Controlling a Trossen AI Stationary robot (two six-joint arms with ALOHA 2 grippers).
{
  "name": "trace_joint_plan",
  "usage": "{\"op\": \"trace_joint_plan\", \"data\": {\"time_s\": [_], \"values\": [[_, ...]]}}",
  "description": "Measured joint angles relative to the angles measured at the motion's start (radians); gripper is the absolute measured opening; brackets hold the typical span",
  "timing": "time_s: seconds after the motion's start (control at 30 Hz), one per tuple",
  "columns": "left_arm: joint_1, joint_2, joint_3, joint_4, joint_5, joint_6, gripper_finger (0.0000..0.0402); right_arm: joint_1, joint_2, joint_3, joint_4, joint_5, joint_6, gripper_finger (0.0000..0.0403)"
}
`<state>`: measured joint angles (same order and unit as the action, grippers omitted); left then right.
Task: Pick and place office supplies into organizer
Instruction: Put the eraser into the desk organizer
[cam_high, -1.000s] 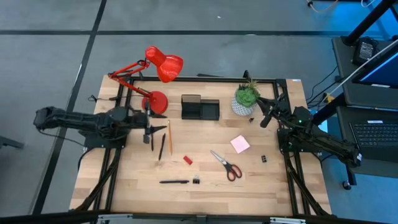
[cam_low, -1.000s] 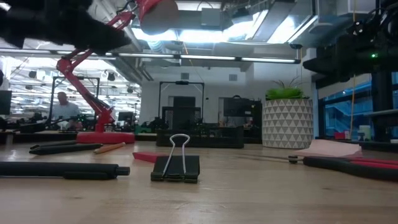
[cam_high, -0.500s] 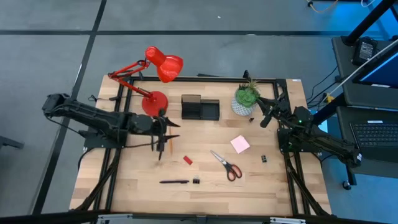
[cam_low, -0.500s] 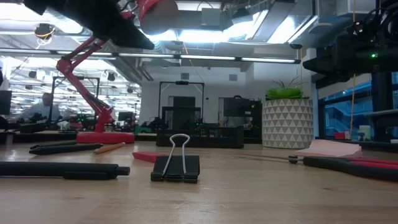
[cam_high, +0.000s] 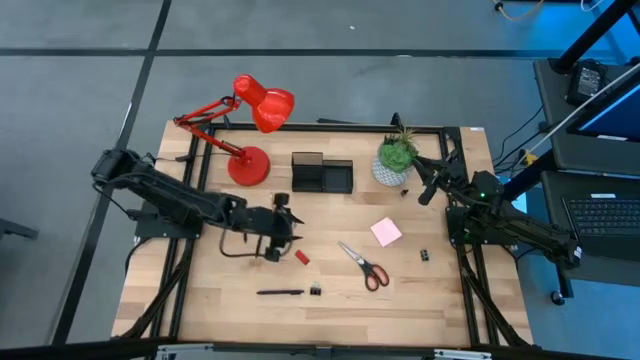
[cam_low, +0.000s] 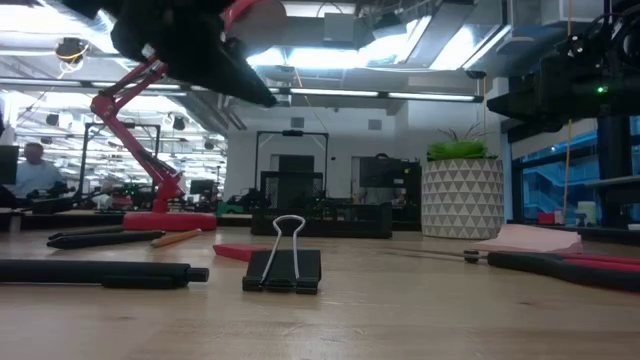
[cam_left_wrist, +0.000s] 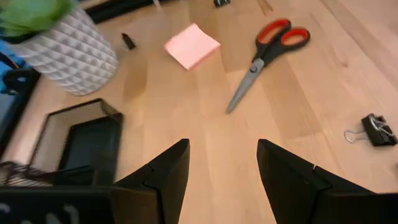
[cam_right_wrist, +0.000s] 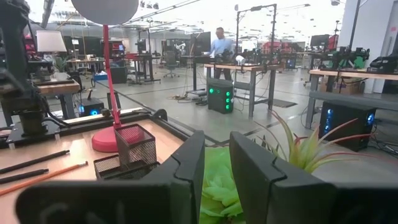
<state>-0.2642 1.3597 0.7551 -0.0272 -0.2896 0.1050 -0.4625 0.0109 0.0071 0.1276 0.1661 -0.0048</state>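
My left gripper (cam_high: 288, 232) hovers open over the middle of the table, just far-left of the tiny red block (cam_high: 301, 257). It holds nothing; in its wrist view the open fingers (cam_left_wrist: 221, 163) point toward the red-handled scissors (cam_left_wrist: 267, 50), the pink sticky-note pad (cam_left_wrist: 192, 45) and the black organizer (cam_left_wrist: 74, 140). The arm hides most of the pens and pencil in the high view; they lie flat in the low view (cam_low: 110, 237). A black pen (cam_high: 280, 292) and a binder clip (cam_high: 315, 291) lie near the front edge. My right gripper (cam_high: 430, 186) waits beside the plant, its fingers a narrow gap apart (cam_right_wrist: 216, 149).
The red desk lamp (cam_high: 250, 110) stands at the far left, its base beside the organizer (cam_high: 322, 173). The potted plant (cam_high: 397, 158) stands right of the organizer. A tiny black clip (cam_high: 424, 256) lies right of the scissors (cam_high: 363, 265). A person shows far behind the table (cam_low: 35, 165).
My left arm has reached out toward the table's right and near side, passing over the pens and pencil to the table's middle. Its gripper has tipped further downward, still pointing right. No object has moved. The right arm has kept still.
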Motion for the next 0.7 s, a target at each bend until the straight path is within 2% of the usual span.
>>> {"op": "trace_joint_plan", "data": {"time_s": [0.3, 0.43, 0.7], "values": [[-0.064, 0.191, 0.063, 0.009, 0.085, 0.042, 0.0182, 0.000, 0.000, 0.000, -0.001, 0.000, 0.003, 0.0080], [-0.060, 0.231, 0.065, 0.010, 0.153, -0.021, 0.0182, 0.000, 0.000, 0.000, -0.008, 0.000, 0.004, 0.0080], [-0.018, 0.282, 0.065, 0.008, 0.215, -0.031, 0.0182, 0.000, 0.000, 0.000, -0.020, 0.000, 0.004, 0.0080]]}}
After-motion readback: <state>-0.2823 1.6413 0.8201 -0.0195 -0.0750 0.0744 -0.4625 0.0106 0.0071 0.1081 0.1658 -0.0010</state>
